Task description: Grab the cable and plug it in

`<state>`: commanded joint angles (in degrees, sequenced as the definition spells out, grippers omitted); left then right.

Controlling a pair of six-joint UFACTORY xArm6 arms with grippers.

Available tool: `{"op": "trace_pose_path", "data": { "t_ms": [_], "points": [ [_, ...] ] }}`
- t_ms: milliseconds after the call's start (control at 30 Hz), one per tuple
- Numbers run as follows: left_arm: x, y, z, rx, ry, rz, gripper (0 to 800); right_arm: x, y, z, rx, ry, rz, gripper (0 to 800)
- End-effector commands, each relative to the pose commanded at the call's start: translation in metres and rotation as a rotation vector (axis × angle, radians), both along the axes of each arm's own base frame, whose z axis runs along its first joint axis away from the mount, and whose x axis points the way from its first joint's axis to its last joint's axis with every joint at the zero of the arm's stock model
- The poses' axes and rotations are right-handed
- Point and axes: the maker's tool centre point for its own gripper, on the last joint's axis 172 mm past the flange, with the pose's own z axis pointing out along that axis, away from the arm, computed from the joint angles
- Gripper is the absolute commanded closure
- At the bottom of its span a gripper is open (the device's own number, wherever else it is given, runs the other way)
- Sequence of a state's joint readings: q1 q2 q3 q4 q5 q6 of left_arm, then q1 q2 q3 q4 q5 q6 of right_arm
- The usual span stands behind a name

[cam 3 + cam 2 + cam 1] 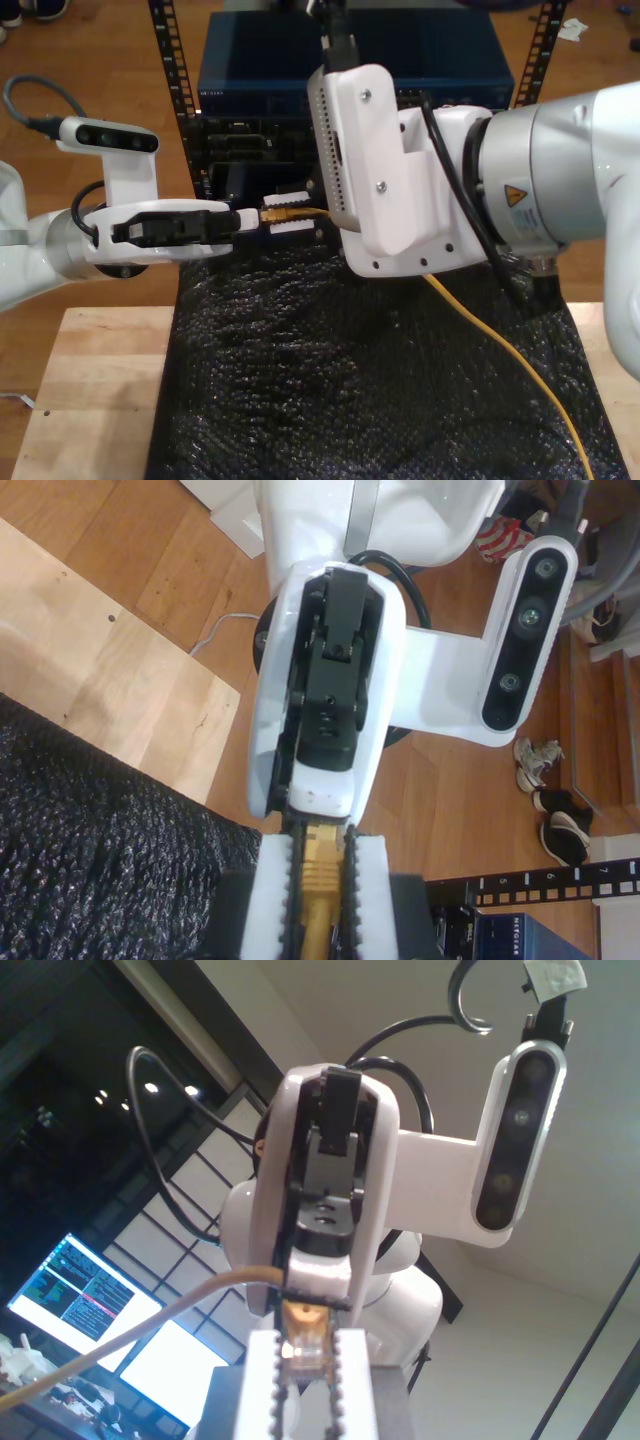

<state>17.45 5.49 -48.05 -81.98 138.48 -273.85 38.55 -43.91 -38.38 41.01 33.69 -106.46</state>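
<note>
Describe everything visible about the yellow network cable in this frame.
The cable is thin, yellow-orange and smooth-jacketed. In the exterior view it trails slack over the black mat toward that view's lower right. Its end is held roughly level in front of the rack and is not plugged in. Its clear plug sits between the white toothed pads of my first tool, and my second tool is clamped on its yellow boot.

A light wooden worktop (90,400) carries a black bubble-textured plastic mat (350,400) that covers its middle and reaches its near edge. The thin yellow-orange network cable (545,385) lies across the mat toward the near edge.
</note>
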Motion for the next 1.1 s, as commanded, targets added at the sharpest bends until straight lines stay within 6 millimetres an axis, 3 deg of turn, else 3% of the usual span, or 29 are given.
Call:
{"op": "trace_pose_path", "data": {
  "t_ms": [67, 233, 300, 467, 800, 1000, 1100],
  "points": [
    [0.000, 0.000, 0.000, -0.004, 0.004, -0.002, 599, 0.000, 0.000, -0.001, 0.003, 0.004, -0.001, 794],
    [0.000, 0.001, 0.000, -0.005, 0.006, 0.000, 313, 0.000, 0.000, -0.001, 0.003, 0.006, -0.001, 798],
    [0.001, 0.001, -0.001, -0.007, 0.011, 0.001, 287, 0.000, 0.001, 0.000, 0.004, 0.005, -0.001, 798],
    [0.001, 0.001, -0.001, -0.008, 0.015, 0.001, 93, 0.000, 0.001, -0.001, 0.004, 0.009, -0.002, 798],
    [0.003, 0.001, -0.001, 0.000, 0.010, 0.004, 9, 0.003, 0.001, -0.003, 0.007, 0.021, -0.009, 799],
    [0.003, 0.001, -0.001, 0.004, 0.005, 0.009, 6, 0.010, 0.003, -0.008, 0.008, 0.056, -0.031, 799],
    [0.004, 0.001, -0.001, 0.007, 0.005, 0.012, 6, 0.020, -0.007, -0.004, 0.019, 0.060, -0.069, 799]
  ]
}}
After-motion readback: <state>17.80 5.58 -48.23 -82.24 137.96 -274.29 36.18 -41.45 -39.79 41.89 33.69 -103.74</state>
